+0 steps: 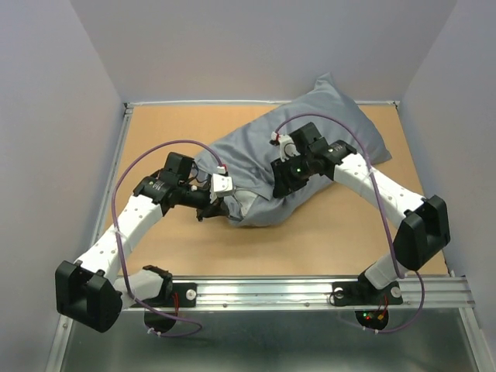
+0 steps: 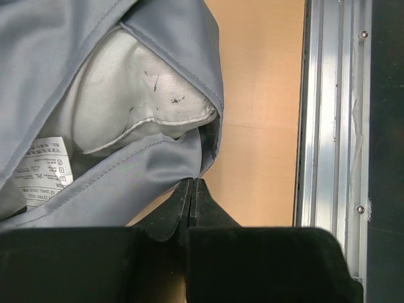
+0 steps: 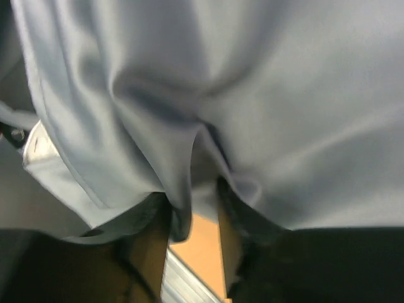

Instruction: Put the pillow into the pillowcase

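The pillowcase [image 1: 325, 116] lies on the worktop [image 1: 170, 128], from the middle of the top view up to the upper right. It looks fat and full. The pillow [image 2: 145, 88] is inside it. In the left wrist view a white corner of the pillow peeks out of the open end, in the upper left of the frame. It has a few small dark marks on it. A white label [image 2: 41, 167] with tiny writing sits at the left edge of that view, sewn inside the pillowcase.

The left claw [image 2: 192, 192] is pressed shut at the bottom middle of that view. The edge of the pillowcase runs right down into its tips, so it is pinching the cloth at the open end. A metal rail [image 2: 328, 126] runs down the right side.

The right claw [image 3: 192, 233] is at the bottom of its own view, with the pillowcase filling the frame above it. Its two fingers [image 3: 237, 243] stand a little apart. A fold of the blue-grey cloth hangs down between them, and a bit of worktop shows through the gap.
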Available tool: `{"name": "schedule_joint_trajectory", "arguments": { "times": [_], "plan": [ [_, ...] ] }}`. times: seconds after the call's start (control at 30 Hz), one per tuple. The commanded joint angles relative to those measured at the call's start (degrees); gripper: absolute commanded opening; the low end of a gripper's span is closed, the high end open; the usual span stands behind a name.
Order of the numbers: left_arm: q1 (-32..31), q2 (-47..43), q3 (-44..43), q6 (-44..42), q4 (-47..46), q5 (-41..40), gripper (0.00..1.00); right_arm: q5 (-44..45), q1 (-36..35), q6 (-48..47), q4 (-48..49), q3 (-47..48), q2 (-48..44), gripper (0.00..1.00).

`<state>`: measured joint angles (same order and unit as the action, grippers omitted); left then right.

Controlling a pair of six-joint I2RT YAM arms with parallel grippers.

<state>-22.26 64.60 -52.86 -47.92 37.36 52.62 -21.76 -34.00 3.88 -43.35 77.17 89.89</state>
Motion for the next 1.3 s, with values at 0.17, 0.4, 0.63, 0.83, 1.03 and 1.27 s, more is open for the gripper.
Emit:
{"name": "schedule_joint_trajectory", "arguments": {
  "times": [0.17, 0.4, 0.63, 0.83, 1.03, 1.27],
  "plan": [
    [-0.4, -4.1, -0.1, 2.6, -5.6, 1.3, 0.0, -10.8, -3.1, 8.2, 9.3, 17.7, -6.0, 0.58],
    [-0.4, -7.0, 1.1, 8.4, -11.1, 3.1, 0.0, -8.7, -9.6, 5.4, 9.3, 12.5, 0.7, 0.55],
    [-0.3, -10.3, 2.7, 12.5, -13.5, 3.1, 0.0, 4.2, -11.0, -0.5, 10.7, 6.9, 5.6, 0.69],
    [-0.4, -11.7, 3.6, 12.9, -12.8, 2.6, 0.0, 14.3, -12.8, -2.7, 9.0, 6.6, 4.9, 0.8],
    [-0.4, -10.1, 3.6, 12.3, -13.4, 2.1, 0.0, 17.2, -16.1, -6.8, 6.7, 2.3, 8.2, 0.79],
    [-1.0, -7.9, 2.3, -3.6, -4.3, 2.7, 0.29, 16.3, -16.5, -6.3, 5.8, -0.5, 15.8, 0.49]
  ]
}}
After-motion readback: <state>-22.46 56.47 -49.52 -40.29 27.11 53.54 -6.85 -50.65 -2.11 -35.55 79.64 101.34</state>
